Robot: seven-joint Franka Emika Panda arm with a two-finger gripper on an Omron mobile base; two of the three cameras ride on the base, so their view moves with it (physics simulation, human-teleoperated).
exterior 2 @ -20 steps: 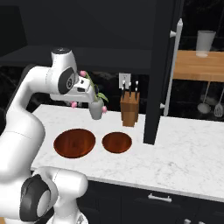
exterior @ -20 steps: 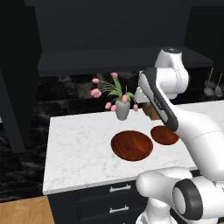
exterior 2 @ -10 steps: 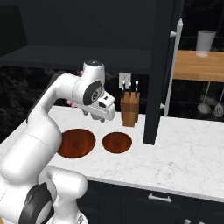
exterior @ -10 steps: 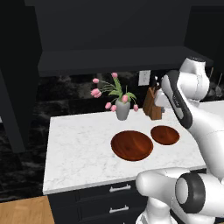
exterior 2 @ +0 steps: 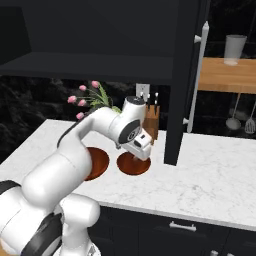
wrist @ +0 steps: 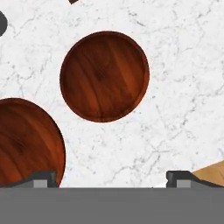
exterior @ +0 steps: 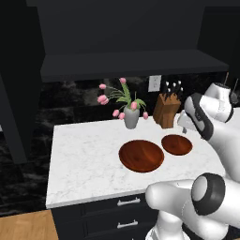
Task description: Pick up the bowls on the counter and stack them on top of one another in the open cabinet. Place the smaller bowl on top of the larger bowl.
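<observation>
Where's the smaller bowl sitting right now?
The smaller bowl is on the counter, just right of the larger bowl in the left base view, in front of the knife block.

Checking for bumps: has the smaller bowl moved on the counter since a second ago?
No. The smaller bowl sits just right of the larger bowl, below the knife block, as before.

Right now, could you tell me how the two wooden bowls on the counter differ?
The larger bowl is clearly wider than the smaller bowl. The larger bowl lies nearer the flower vase, the smaller bowl nearer the knife block. Both are shallow, glossy, reddish-brown, upright on the marble counter, apart.
</observation>
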